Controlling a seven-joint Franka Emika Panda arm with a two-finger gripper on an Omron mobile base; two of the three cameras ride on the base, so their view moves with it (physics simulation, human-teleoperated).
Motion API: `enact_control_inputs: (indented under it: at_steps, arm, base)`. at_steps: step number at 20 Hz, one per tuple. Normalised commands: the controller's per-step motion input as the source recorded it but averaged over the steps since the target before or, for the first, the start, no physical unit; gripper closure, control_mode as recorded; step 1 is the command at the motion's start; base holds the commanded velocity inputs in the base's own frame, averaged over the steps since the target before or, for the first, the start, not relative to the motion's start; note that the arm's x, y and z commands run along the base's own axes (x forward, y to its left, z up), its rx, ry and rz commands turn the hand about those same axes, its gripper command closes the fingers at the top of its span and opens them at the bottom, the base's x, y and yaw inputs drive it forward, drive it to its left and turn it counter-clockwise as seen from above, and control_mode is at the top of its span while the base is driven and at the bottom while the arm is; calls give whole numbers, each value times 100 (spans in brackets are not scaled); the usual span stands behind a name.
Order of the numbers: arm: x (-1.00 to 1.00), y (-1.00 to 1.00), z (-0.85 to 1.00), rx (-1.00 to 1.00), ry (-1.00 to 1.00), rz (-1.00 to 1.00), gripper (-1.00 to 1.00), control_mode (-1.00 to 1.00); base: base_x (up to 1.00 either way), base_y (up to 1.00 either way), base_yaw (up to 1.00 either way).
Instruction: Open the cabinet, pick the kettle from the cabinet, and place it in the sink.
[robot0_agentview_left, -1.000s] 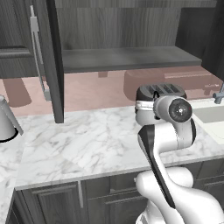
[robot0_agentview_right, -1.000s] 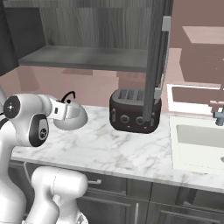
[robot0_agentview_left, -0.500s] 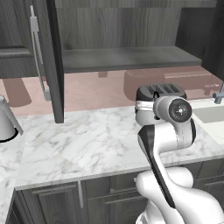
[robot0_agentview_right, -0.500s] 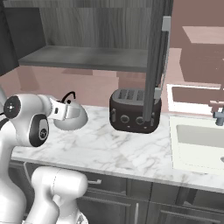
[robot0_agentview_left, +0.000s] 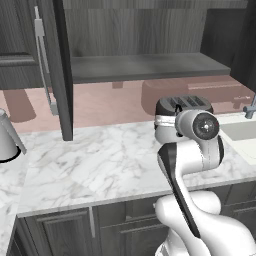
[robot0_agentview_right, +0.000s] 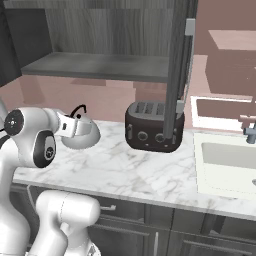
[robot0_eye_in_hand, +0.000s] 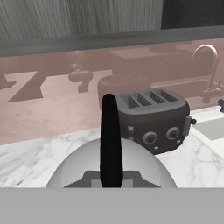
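Left base view: the cabinet (robot0_agentview_left: 145, 45) stands open, its dark door (robot0_agentview_left: 56, 70) swung outward with a long silver bar handle (robot0_agentview_left: 44, 65) along its edge, and its shelf bare above the pink backsplash. The white arm (robot0_agentview_left: 192, 155) rises from the lower right and folds over the marble worktop (robot0_agentview_left: 95, 165); the fingers themselves are hidden behind its elbow joint here. A dark toaster (robot0_agentview_left: 182, 107) shows just beyond that joint, a conical silver vessel (robot0_agentview_left: 7, 142) stands at the far left edge, and the sink (robot0_agentview_left: 242, 135) lies to the right. Right base view: the kettle (robot0_agentview_right: 80, 132), a silver-grey dome with a thin black loop handle (robot0_agentview_right: 76, 110), hangs at the end of the hand just above the worktop, left of the toaster (robot0_agentview_right: 152, 127) and well apart from the sink (robot0_agentview_right: 225, 160) and its faucet (robot0_agentview_right: 248, 131). The other open door (robot0_agentview_right: 177, 75) hangs in front of the toaster. Hand view: the fingers (robot0_eye_in_hand: 111, 181) are closed on the kettle's black handle (robot0_eye_in_hand: 110, 140), which rises straight up from between them; the kettle's dome (robot0_eye_in_hand: 144, 164) spreads to either side beneath. Beyond the fingers stands the toaster (robot0_eye_in_hand: 151, 118), and farther off to their right the faucet (robot0_eye_in_hand: 210, 70) curves over the sink.
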Motion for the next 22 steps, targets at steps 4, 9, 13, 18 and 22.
enact_control_inputs:
  at_steps: [4, 9, 13, 18, 22]
  arm:
    - [0, 0, 0, 0, 0, 0, 100, 100]
    - [0, 0, 0, 0, 0, 0, 100, 100]
    - [0, 0, 0, 0, 0, 0, 100, 100]
    - [0, 0, 0, 0, 0, 0, 100, 100]
    - [0, 0, 0, 0, 0, 0, 100, 100]
  base:
    - [0, 0, 0]
    - [-23, 0, 0]
    - [-56, 0, 0]
    - [-67, 0, -2]
    - [-67, 0, -3]
